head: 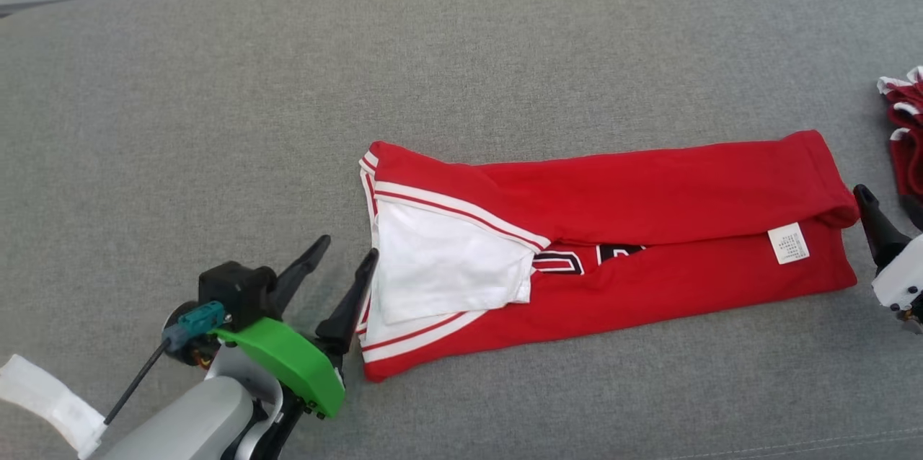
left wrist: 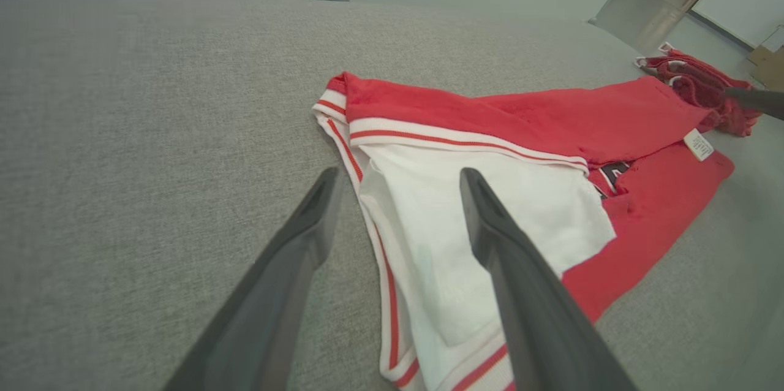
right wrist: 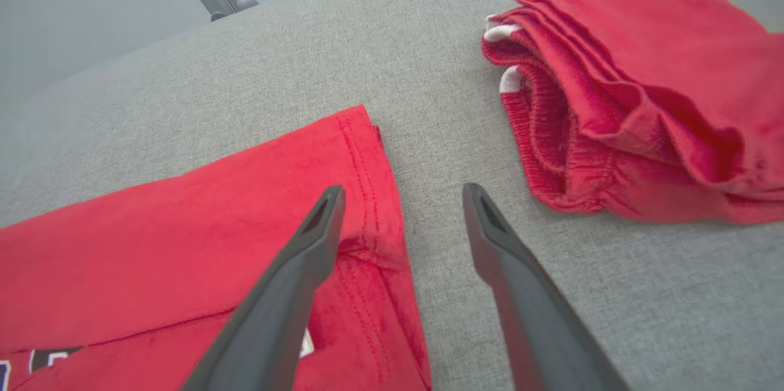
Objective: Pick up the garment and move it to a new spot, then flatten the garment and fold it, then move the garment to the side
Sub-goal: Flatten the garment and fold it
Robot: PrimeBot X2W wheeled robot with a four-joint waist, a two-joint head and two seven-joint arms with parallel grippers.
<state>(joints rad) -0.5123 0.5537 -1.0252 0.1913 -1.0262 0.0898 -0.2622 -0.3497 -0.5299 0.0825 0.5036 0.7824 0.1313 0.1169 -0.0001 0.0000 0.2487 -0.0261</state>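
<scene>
At the garment's striped end, closest to the robot's body, the left gripper [head: 349,245] stands with its jaws spread wide and nothing between them. In the left wrist view one finger lies over the bare grey tabletop [head: 216,85] and the other over the white inner panel [head: 440,265], so the jaws straddle that end's edge; whether a fingertip touches the cloth I cannot tell. From there the red garment [head: 649,186] stretches away as a long, narrow band, already doubled lengthwise, with its upper layer lapped over the lower one and part of a dark print showing at the seam between them. Its long axis runs across the robot from left to right, climbing slightly toward the right. Near the garment's far short end a small white label [head: 789,242] sits on the lower layer. Just off that end is the right gripper [right wrist: 404,189], jaws equally wide and empty, one finger above the hem corner and the other above the bare strip of tabletop beside it. Beyond that strip, well clear of the garment, lies a second bundle of red cloth [right wrist: 643,72]. Each arm thus fronts one short end, the left nearer the stripes and the right nearer the hem. I judge that any coming crosswise fold or shift aside depends on gripping those ends along this left-to-right axis.
</scene>
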